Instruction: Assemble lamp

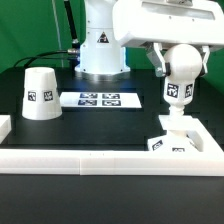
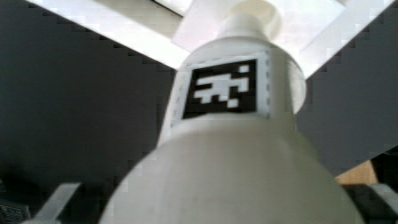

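Note:
The white lamp bulb (image 1: 181, 68) hangs upright at the exterior view's right, its tag facing the camera and its stem (image 1: 175, 118) pointing down. My gripper (image 1: 180, 62) is shut on the bulb's round head. The stem's lower end meets the top of the raised base (image 1: 170, 144), which lies in the front right corner; I cannot tell whether it is seated. In the wrist view the bulb (image 2: 222, 130) fills the picture, with my gripper (image 2: 214, 208) round it. The cone shade (image 1: 41, 93) stands alone at the left.
The marker board (image 1: 98, 99) lies flat mid-table in front of the robot's white pedestal (image 1: 100, 55). Long white border rails run along the front (image 1: 90, 161), the left (image 1: 4, 126) and the right (image 1: 208, 137), boxing in the base.

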Controlling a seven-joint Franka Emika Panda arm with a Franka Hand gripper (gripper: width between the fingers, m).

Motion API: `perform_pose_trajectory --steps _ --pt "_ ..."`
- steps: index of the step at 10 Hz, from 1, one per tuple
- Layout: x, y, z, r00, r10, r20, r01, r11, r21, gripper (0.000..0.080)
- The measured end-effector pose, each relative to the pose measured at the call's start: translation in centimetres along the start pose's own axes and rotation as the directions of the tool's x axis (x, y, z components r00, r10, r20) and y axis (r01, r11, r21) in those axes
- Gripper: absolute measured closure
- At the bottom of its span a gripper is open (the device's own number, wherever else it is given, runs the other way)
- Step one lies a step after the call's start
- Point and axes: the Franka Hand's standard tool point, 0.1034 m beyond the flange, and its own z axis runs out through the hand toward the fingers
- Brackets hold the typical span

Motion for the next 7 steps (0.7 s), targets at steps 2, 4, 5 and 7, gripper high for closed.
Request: perform_pose_trajectory --steps 2,4,5,7 --pt "-0.4 -0.4 0.4 1.0 -0.002 0.008 0.002 1.0 0.006 0.0223" --pt "-0.8 -0.5 0.9 1.0 -0.001 0.018 0.001 1.0 0.01 0.0223" --pt "-1.0 -0.6 1.1 1.0 -0.001 0.022 0.0 1.0 0.012 0.0223" --pt "-1.4 -0.7 1.4 1.0 0.0 0.028 -0.001 1.0 0.015 0.0223"
